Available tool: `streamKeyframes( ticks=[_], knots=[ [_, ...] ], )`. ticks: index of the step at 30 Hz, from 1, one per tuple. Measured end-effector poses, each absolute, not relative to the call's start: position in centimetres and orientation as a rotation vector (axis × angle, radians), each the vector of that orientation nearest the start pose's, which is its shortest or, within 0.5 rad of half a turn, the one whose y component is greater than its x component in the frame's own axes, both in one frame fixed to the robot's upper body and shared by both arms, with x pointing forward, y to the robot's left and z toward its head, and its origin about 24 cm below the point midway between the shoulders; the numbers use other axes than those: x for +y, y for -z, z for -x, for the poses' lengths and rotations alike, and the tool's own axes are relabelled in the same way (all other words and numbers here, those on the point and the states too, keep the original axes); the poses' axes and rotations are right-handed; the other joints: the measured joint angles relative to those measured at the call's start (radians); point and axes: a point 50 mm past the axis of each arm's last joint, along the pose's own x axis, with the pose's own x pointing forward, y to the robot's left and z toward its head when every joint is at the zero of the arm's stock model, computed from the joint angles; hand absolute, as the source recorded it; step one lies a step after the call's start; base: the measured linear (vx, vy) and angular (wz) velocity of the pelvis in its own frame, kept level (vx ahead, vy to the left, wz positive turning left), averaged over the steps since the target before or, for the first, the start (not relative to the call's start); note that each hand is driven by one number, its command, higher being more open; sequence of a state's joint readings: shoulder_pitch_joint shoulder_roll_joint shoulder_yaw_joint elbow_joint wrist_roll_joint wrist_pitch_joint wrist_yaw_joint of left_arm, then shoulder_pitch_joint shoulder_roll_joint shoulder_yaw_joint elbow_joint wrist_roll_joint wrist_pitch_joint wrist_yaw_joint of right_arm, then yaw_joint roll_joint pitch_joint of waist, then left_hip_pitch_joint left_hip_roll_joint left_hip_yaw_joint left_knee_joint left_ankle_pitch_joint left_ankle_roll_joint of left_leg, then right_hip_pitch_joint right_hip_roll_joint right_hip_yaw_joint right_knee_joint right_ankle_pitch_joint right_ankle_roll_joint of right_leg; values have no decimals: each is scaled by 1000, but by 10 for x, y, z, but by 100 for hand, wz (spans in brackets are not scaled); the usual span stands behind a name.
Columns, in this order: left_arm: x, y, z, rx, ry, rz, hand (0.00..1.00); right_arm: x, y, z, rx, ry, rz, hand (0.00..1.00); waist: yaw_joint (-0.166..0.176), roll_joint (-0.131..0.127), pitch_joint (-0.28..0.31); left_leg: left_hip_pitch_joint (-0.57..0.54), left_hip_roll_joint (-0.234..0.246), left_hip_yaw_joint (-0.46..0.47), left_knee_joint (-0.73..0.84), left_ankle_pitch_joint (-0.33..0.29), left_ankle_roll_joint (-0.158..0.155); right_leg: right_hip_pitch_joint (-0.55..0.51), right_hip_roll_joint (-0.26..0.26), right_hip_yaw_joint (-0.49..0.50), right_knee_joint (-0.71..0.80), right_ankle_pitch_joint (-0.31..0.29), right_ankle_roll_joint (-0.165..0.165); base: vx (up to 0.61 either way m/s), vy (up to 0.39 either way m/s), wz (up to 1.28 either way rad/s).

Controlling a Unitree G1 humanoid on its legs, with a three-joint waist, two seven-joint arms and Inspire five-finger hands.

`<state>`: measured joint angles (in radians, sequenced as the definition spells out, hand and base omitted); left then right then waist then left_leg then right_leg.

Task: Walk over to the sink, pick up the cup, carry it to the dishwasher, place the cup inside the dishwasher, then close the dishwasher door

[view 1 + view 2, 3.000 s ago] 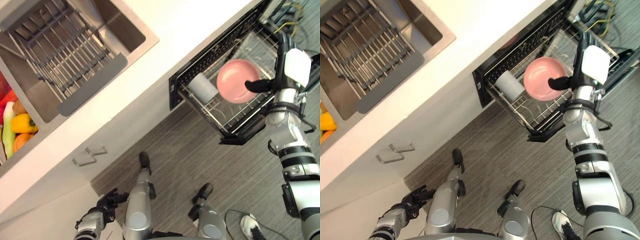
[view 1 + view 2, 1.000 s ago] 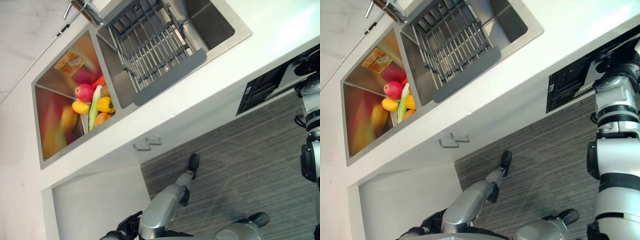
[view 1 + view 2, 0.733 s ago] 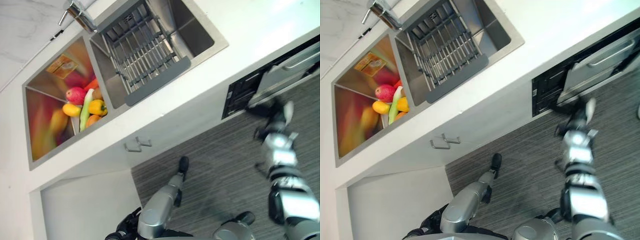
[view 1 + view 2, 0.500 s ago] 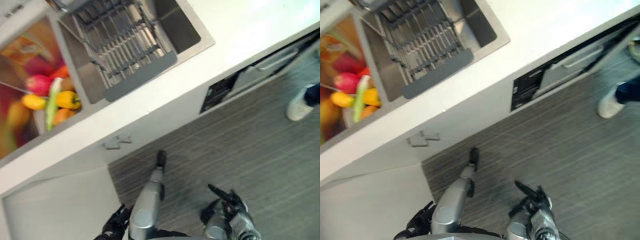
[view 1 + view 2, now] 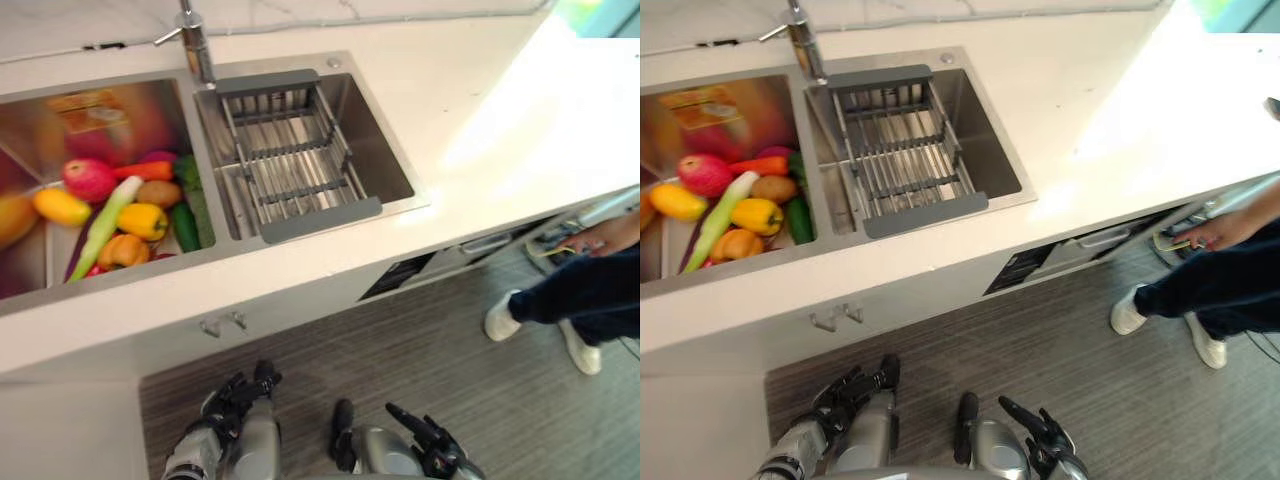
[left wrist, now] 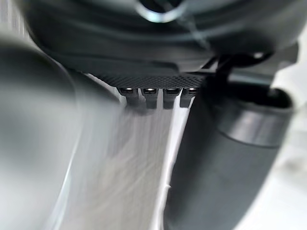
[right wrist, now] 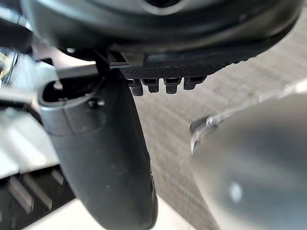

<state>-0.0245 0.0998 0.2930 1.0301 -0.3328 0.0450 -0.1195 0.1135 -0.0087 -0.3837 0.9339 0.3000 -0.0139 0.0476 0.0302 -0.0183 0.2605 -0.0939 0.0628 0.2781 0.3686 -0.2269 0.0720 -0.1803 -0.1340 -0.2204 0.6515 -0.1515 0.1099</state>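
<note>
The scene is brightly lit. Strong glare is thrown across the white tabletop [image 5: 540, 110] towards its right end, where the surface is washed out. Soft reflections are seen on the steel sink [image 5: 378, 135] walls. The floor [image 5: 450, 340] is lit more dimly.

Left hand [image 5: 232, 393] and right hand [image 5: 428, 447] are dark, with slim black fingers; the left arm [image 5: 192, 460] is silver-grey with dark bands; up close, both palm edges are finely ribbed black; the right thumb [image 7: 103, 158] is a smooth, dark, rounded cylinder.
</note>
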Motion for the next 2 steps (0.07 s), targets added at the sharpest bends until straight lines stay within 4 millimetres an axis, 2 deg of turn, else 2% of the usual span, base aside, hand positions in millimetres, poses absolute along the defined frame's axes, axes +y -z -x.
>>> streamKeyframes(
  ticks=[1,2],
  knots=[
    [218,150,-125,967,-388,446,100,-210,151,-97,910,511,-414,100,-7,12,-20,51,-7,-26,-15,-38,0,7,3,37,-22,-44,-47,-15,-31,47],
    [217,151,-121,980,-384,442,100,-209,151,-96,906,507,-400,100,-6,2,-35,66,-12,-41,-17,-39,-6,18,1,40,-92,-25,-47,-19,-37,49]
  ],
)
